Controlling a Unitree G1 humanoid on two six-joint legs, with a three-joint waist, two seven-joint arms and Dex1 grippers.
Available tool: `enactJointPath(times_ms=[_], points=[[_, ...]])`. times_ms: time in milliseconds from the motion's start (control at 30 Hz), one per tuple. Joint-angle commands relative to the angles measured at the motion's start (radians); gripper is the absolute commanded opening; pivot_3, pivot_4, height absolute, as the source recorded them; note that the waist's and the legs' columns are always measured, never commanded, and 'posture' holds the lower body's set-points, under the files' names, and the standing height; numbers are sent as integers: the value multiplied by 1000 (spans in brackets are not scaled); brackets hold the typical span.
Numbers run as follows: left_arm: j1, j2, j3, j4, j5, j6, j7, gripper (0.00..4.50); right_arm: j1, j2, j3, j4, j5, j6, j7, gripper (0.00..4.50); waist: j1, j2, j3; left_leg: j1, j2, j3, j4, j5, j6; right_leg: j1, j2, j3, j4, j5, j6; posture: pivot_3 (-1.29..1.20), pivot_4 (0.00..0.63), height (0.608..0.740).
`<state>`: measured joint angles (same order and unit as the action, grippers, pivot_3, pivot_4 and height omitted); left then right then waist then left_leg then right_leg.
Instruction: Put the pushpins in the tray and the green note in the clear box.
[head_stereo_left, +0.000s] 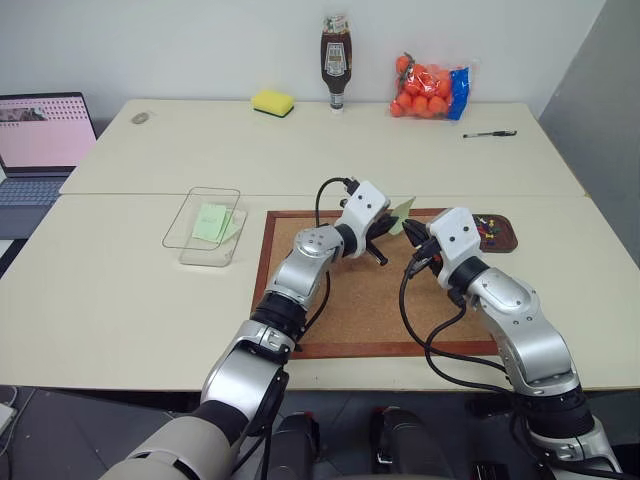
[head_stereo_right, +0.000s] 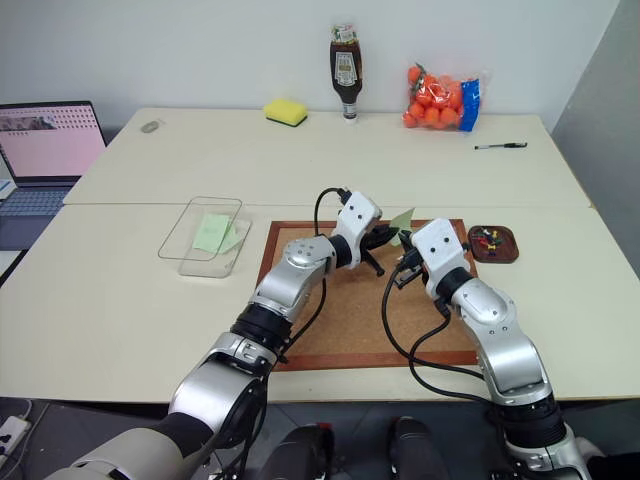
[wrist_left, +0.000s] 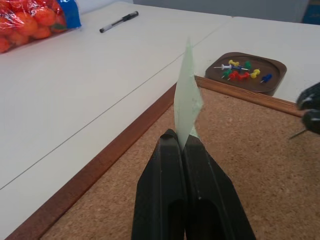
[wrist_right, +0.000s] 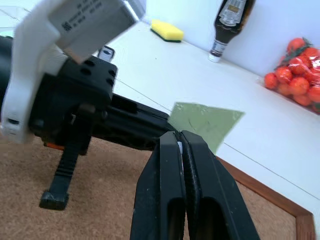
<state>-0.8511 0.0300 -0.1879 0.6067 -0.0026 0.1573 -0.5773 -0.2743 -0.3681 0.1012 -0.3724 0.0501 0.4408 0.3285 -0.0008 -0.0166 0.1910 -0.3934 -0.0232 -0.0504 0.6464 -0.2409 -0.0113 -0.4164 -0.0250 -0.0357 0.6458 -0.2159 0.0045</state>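
Your cork board (head_stereo_left: 350, 300) lies in front of you on the table (head_stereo_left: 150, 290), and both arms meet above its far edge. To the left of it sits the clear box (head_stereo_left: 205, 228), which already has a green note (head_stereo_left: 210, 222) lying inside. To the right, just off the board's far corner, the tray (head_stereo_left: 497, 232) holds a cluster of pushpins (wrist_left: 240, 72); I see none left on the board, but one is still in your right gripper, so that half isn't done.

What is left is that pin and a second green note (wrist_left: 187, 97). Your left gripper (wrist_left: 184, 145) is clamped shut on its lower edge, holding it upright above the board. Your right gripper (wrist_right: 180, 137) is also closed, right beside the note; something pale shows between its tips, the pin. That note has to travel well left to the box.
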Motion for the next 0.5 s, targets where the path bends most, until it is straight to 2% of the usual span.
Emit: enactJointPath(times_ms=[33, 200, 500], points=[[4, 37, 33, -72, -18, -40, -10, 4, 27, -20, -134, -41, -16, 2, -63, 0, 0, 0, 0, 0, 0, 0, 0, 0, 0, 0, 0, 0, 0, 0, 0, 0, 150, 740], [59, 97, 56, -191, -63, 4, -58, 4, 25, -48, -232, 56, -17, 46, -104, 0, -1, 0, 0, 0, 0, 1, 0, 0, 0, -1, 0, 1, 1, 0, 0, 0, 150, 740], [122, 130, 51, -314, -82, 62, -79, 4, -171, -78, -284, 476, -23, -5, -121, 0, -2, 0, 0, 1, 0, 3, 0, 0, 0, 0, 1, 2, 2, 1, -2, 0, 150, 740]])
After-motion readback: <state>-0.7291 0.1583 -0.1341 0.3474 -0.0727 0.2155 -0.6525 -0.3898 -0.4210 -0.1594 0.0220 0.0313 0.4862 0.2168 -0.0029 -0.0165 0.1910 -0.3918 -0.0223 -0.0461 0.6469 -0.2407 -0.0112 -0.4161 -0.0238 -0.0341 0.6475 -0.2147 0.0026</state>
